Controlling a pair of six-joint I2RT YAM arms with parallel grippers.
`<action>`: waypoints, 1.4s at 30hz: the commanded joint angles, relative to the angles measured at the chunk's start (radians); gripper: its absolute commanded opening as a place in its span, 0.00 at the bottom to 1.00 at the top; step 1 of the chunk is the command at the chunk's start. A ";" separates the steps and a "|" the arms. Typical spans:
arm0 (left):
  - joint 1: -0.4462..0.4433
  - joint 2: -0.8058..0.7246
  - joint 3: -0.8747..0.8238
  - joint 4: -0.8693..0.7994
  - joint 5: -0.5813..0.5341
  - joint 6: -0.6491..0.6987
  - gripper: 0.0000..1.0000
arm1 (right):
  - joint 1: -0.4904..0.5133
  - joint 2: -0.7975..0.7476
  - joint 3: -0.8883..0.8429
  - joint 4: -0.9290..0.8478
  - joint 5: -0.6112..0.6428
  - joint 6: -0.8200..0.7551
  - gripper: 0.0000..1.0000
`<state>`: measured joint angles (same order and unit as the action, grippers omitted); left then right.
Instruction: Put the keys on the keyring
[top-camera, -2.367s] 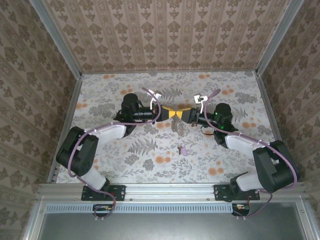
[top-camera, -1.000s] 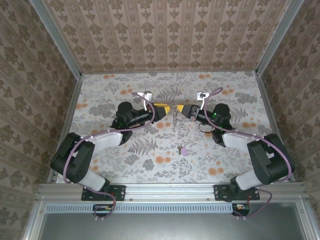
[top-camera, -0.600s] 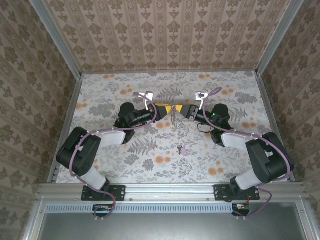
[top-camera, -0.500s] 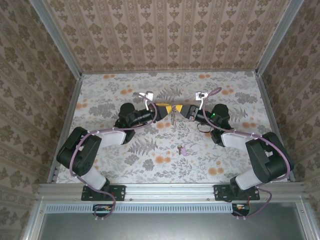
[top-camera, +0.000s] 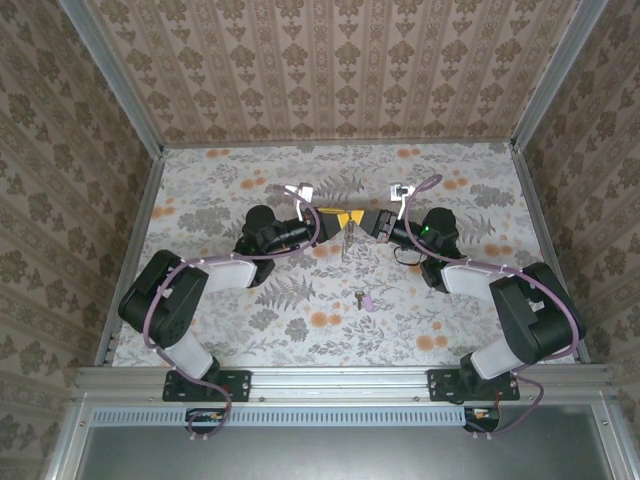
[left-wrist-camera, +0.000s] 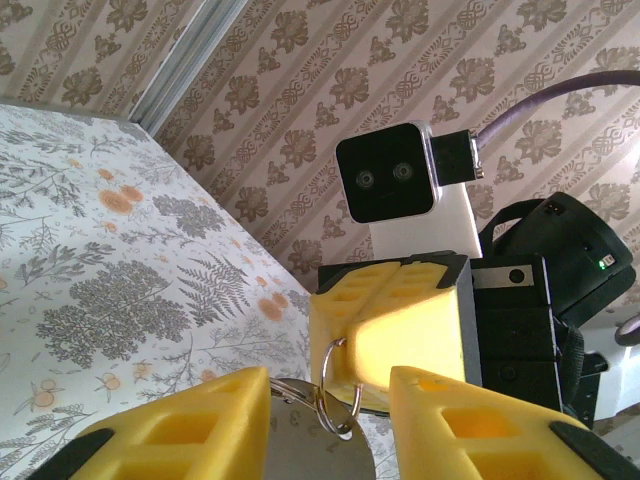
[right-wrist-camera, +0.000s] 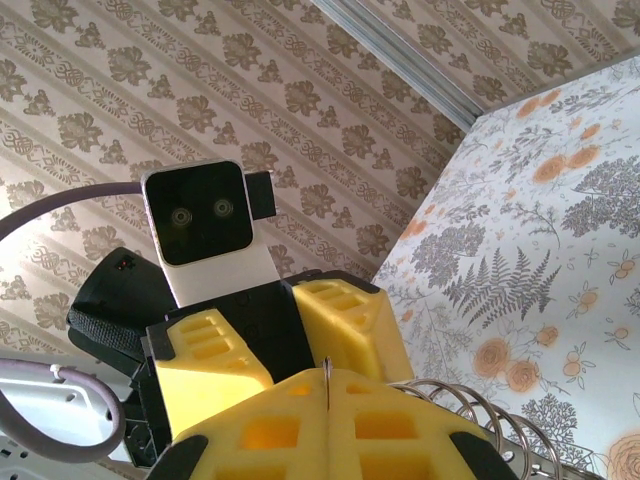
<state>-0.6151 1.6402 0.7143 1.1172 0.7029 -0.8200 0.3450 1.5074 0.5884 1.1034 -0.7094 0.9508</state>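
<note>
Overhead, I see my two arms reaching in from either side so that their yellow-fingered claws meet nose to nose above the middle of the floral-patterned table (top-camera: 250, 335). The left claw (top-camera: 337, 215) points right and the right claw (top-camera: 359, 218) points left. Their tips are just beside each other and raised off the surface. The keyring (top-camera: 347, 238) hangs down between them as a small dark-grey shape.

From the left wrist camera, the right claw faces me with its two yellow fingers pressed flat together. A silvery wire loop of the keyring comes out from their lower edge, so that claw is closed tight on the keyring. My left claw's own fingers (left-wrist-camera: 190, 430) stand apart in the foreground, one on each side of the keyring's rounded grey lower part. That part lies against the finger at the left of the picture, with a narrow gap to the other, so this claw is part-way open and not clamping.

From the right wrist camera, a thin metal edge stands up from the seam between the right claw's closed fingers, and the left claw opposite shows its fingers spread.

The key (top-camera: 363, 299), tiny and silvery with a pinkish-purple head, lies flat on the table, nearer the arm bases than the claws are. It is well apart from the keyring and touched by neither claw. Patterned walls enclose the table on three sides.
</note>
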 joint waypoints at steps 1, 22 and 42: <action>-0.005 0.008 0.022 0.063 0.018 -0.010 0.33 | 0.006 0.007 0.033 0.058 0.014 0.012 0.00; -0.012 0.024 0.015 0.092 0.033 -0.019 0.21 | 0.006 0.013 0.036 0.046 0.019 0.005 0.00; -0.018 0.039 0.034 0.099 0.043 -0.021 0.00 | 0.006 0.014 0.036 0.041 0.011 0.004 0.00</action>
<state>-0.6209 1.6634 0.7143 1.1679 0.7086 -0.8455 0.3450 1.5078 0.5903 1.1027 -0.7094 0.9497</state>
